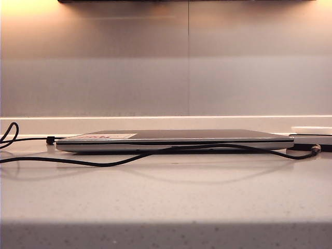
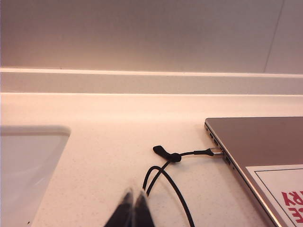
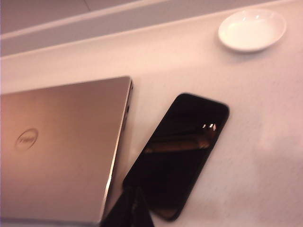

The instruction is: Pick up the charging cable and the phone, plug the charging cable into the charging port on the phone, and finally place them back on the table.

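Note:
The charging cable (image 1: 62,162) trails along the table (image 1: 166,197) in front of the silver laptop. Its silvery plug tip (image 1: 316,149) lies at the far right beside the phone (image 1: 326,147), seen edge-on as a thin dark strip. In the left wrist view the cable (image 2: 180,202) loops close to my left gripper (image 2: 134,195), which seems to be closed on it. Its other plug (image 2: 215,151) sits at the laptop's side. In the right wrist view the phone (image 3: 180,151) lies flat, screen up, beside the laptop. My right gripper (image 3: 135,191) is shut and empty over the phone's near corner.
The closed silver laptop (image 1: 166,139) lies across the middle, with a red-white sticker (image 2: 284,189) on its lid. A small white dish (image 3: 252,29) stands beyond the phone. A white tray-like basin (image 2: 28,165) is at the left. A raised strip (image 1: 166,123) runs along the back edge.

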Available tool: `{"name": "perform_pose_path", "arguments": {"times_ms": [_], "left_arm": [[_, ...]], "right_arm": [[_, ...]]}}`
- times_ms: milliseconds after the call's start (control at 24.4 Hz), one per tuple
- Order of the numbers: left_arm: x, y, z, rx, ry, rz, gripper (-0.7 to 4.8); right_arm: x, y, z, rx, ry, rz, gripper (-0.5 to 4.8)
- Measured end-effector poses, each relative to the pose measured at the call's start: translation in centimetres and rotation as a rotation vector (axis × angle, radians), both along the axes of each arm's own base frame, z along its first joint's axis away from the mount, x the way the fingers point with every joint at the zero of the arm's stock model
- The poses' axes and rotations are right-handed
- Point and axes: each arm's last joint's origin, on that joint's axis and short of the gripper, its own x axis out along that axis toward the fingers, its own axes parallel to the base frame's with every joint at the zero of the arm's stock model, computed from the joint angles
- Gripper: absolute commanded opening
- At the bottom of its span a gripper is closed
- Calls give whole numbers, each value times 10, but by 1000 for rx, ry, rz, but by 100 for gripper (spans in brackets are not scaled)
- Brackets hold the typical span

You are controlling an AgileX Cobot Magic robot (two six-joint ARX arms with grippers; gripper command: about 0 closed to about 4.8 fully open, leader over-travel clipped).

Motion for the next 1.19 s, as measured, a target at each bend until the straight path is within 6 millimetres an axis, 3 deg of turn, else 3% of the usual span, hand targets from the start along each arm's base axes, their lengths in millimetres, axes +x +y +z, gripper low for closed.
{"name": "perform_pose_path", "arguments": {"times_ms": [246,657,1026,1190], "left_arm": [[0,0,0,0,0,0,-6],[0,0,0,0,0,0,-6],[0,0,0,0,-1,-2,-6],[0,0,0,0,-1,-2,-6]], "right_arm": [[-4,-2,-19,-46,-218,-116,-5],[-30,-1,-100,-149,-406,-112,-5],[-32,-1,-124,-149,-465,-121,-5],[-31,-2,-126,-151,-473,-133,-5]]}}
